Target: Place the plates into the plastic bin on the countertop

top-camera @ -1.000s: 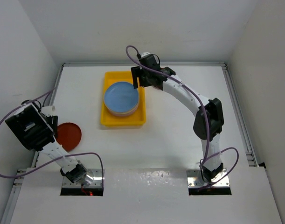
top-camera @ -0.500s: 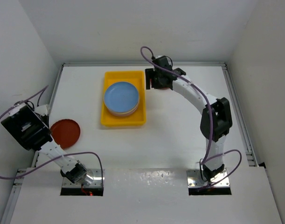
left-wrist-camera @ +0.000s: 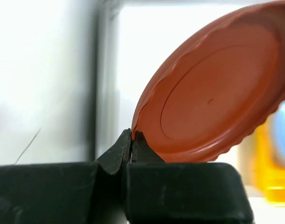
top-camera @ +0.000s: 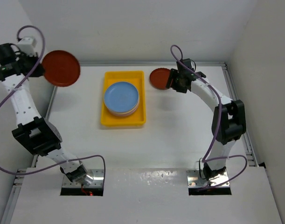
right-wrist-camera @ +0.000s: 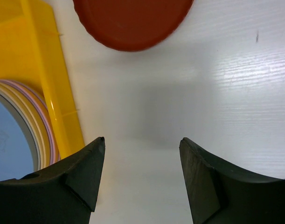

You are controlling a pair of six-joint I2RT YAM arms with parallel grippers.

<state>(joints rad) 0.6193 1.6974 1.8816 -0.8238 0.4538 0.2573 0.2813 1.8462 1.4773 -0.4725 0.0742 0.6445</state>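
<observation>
Because only its rim is pinched by the left tool (left-wrist-camera: 132, 140), 1 dark red plate (left-wrist-camera: 212, 88) is held tilted, high and left of the plastic bin (top-camera: 123, 121), probably for carrying over the stack of plates (top-camera: 121, 96) inside. The right tool (right-wrist-camera: 142, 140) is spread above the worktop (right-wrist-camera: 235, 93), just short of a 2nd dark red plate (right-wrist-camera: 130, 18) lying beside that bin, ready for its rim.

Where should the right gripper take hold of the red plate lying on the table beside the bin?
By its rim, on the edge facing the open right gripper. The plate lies flat and shallow, so pinch the lip, probably one finger over and one under. The side next to the bin looks tight.
</observation>
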